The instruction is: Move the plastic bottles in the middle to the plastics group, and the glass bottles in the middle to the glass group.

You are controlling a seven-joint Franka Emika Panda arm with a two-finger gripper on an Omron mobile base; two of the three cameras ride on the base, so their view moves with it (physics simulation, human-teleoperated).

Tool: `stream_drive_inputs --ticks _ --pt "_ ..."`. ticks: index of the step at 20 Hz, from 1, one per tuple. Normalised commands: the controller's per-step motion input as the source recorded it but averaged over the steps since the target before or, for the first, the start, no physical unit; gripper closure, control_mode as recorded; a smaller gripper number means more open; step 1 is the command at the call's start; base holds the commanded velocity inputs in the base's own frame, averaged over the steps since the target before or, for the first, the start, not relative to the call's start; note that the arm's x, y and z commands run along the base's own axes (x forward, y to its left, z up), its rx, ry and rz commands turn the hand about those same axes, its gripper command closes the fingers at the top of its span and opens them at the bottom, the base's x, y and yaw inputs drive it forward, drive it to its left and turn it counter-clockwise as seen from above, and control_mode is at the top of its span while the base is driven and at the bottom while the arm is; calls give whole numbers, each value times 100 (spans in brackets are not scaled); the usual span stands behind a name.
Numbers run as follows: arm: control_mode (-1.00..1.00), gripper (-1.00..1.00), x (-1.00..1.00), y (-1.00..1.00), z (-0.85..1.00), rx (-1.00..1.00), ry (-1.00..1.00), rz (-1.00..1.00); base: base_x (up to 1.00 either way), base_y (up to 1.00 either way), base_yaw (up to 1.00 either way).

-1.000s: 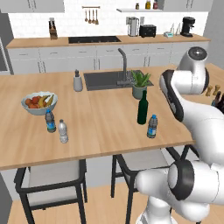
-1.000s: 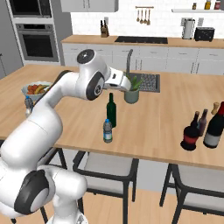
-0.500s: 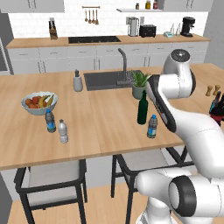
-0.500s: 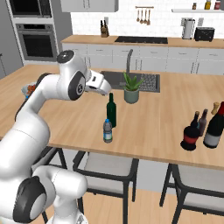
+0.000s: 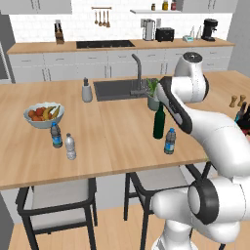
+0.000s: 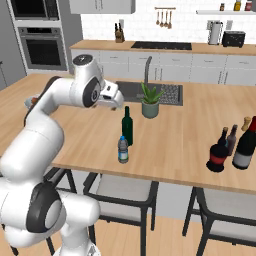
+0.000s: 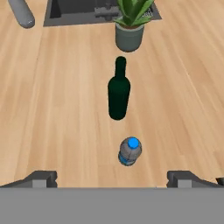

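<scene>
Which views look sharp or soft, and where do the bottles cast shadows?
Hand view: the tall dark green wine bottle and the small blue-labelled water bottle look crisp, with barely any shadow on the wooden counter. Left and right base views: softer, evenly lit, no glare.

A slim dark green wine bottle (image 7: 118, 94) is standing upright mid-counter. Just beside it, nearer the counter's front edge, a small clear water bottle (image 7: 130, 151) with a blue label is standing upright. At the left, two small bottles (image 5: 63, 140) are standing close together. At the right, dark glass bottles (image 6: 235, 146) are clustering, the front one squat and black with a red band.
</scene>
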Motion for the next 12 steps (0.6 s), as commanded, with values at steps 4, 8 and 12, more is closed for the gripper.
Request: stream_drive_inputs --ticks 4,8,12 --pt "-100 -100 40 -8 -18 0 13 14 0 0 0" --pt "-100 -100 27 -18 -27 0 6 21 0 0 0" --pt "-100 -100 40 -12 -27 -2 0 16 0 0 0"
